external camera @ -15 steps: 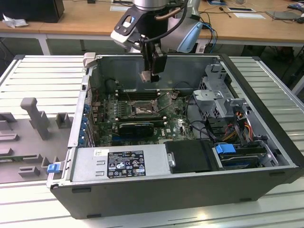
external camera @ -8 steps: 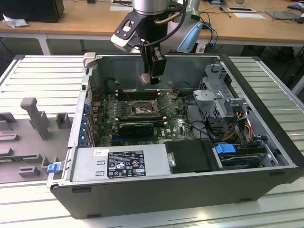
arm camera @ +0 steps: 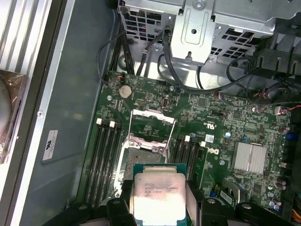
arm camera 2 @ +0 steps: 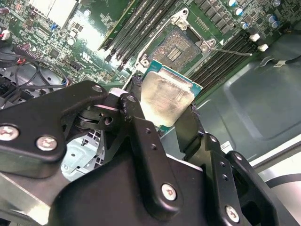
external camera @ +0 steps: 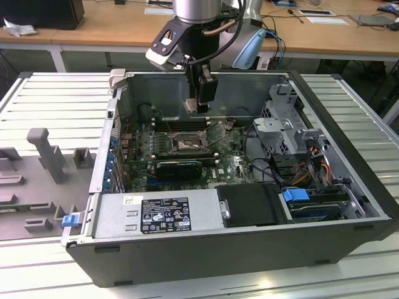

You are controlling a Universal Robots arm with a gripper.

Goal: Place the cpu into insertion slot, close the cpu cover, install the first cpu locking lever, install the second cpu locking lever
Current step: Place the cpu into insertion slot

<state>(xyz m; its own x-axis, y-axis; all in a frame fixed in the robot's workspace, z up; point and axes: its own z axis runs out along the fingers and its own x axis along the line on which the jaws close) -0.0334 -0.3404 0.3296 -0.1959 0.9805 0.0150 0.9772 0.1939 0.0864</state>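
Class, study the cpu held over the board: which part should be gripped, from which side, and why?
Grip the cpu by two opposite thin edges, coming from above its pale face. Flat and square, its edges give the fingers parallel seats, and the underside is free for the insertion slot.

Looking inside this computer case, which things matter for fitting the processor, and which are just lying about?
Job: small square pale-faced cpu, gripped in the black claw; square black-framed insertion slot; thin silvery cpu cover frame, standing open.
Bystanders: long black memory slots; ribbed silver heat sink; grey labelled power supply box; round silver coin battery.
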